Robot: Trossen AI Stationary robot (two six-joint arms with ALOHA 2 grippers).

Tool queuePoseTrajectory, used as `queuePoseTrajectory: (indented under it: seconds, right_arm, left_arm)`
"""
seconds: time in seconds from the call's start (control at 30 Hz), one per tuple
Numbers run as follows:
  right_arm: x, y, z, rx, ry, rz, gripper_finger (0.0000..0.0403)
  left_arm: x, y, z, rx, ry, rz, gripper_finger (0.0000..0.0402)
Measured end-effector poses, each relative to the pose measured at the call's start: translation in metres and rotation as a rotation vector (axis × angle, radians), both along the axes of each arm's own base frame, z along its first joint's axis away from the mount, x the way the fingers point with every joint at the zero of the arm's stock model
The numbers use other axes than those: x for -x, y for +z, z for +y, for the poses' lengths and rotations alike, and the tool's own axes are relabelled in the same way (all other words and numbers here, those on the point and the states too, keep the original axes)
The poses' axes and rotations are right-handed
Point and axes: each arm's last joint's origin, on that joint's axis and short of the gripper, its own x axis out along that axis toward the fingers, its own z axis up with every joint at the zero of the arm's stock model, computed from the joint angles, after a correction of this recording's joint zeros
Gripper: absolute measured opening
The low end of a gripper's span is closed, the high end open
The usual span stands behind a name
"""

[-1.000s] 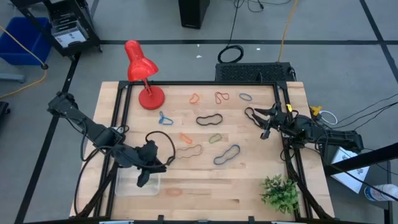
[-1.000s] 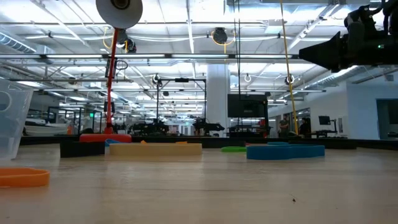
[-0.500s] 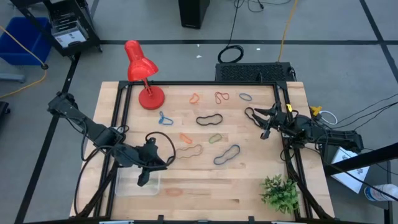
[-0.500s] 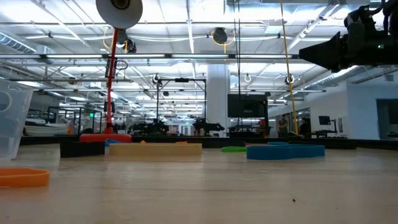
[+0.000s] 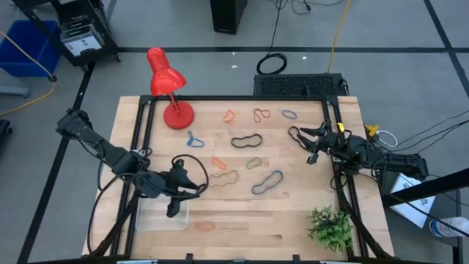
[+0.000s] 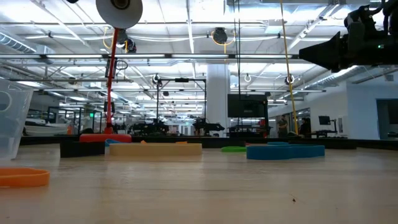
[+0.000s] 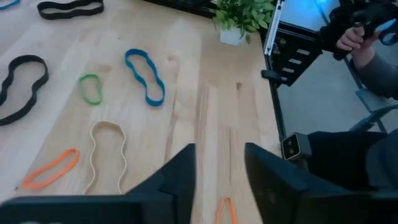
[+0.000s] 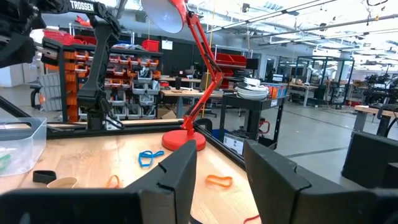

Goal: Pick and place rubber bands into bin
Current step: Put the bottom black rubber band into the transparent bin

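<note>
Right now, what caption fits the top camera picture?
Rubber bands scattered on a wooden table; left gripper over the clear bin.

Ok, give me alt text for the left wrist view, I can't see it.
The left gripper hangs open over the wooden table. Blue, green, tan, orange and black rubber bands lie ahead, with a potted plant at the edge.

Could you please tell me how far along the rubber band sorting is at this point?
Barely begun. The clear plastic bin shows little inside. The left gripper hovers open above it, holding nothing. The right gripper waits open at the table's right edge. The blue, black and tan rubber bands, among others, remain on the table.
</note>
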Motion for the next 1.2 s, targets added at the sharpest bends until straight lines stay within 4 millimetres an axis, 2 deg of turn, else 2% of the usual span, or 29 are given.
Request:
queuePoseTrajectory:
  seconds: [0.13,0.3,0.47,0.63,0.87,1.2]
  right_arm:
    - [0.000,0.000,0.000,0.000,0.000,0.000,0.0130]
    - [0.000,0.000,0.000,0.000,0.000,0.000,0.0130]
    - [0.000,0.000,0.000,0.000,0.001,0.000,0.0130]
    - [0.000,0.000,0.000,0.000,0.000,0.000,0.0130]
    - [0.000,0.000,0.000,0.000,0.000,0.001,0.0130]
    - [0.000,0.000,0.000,0.000,0.000,0.001,0.0130]
  left_arm:
    - [0.000,0.000,-0.002,0.063,-0.027,0.025,0.0196]
    - [0.001,-0.001,-0.004,0.111,-0.060,0.050,0.0228]
    - [-0.001,0.000,0.000,0.100,-0.023,0.034,0.0236]
    - [-0.011,-0.006,0.008,0.068,0.025,0.055,0.0223]
    - [-0.039,-0.034,0.014,0.088,-0.001,0.201,0.0202]
    - [-0.072,-0.086,0.022,0.010,0.085,0.392,0.0183]
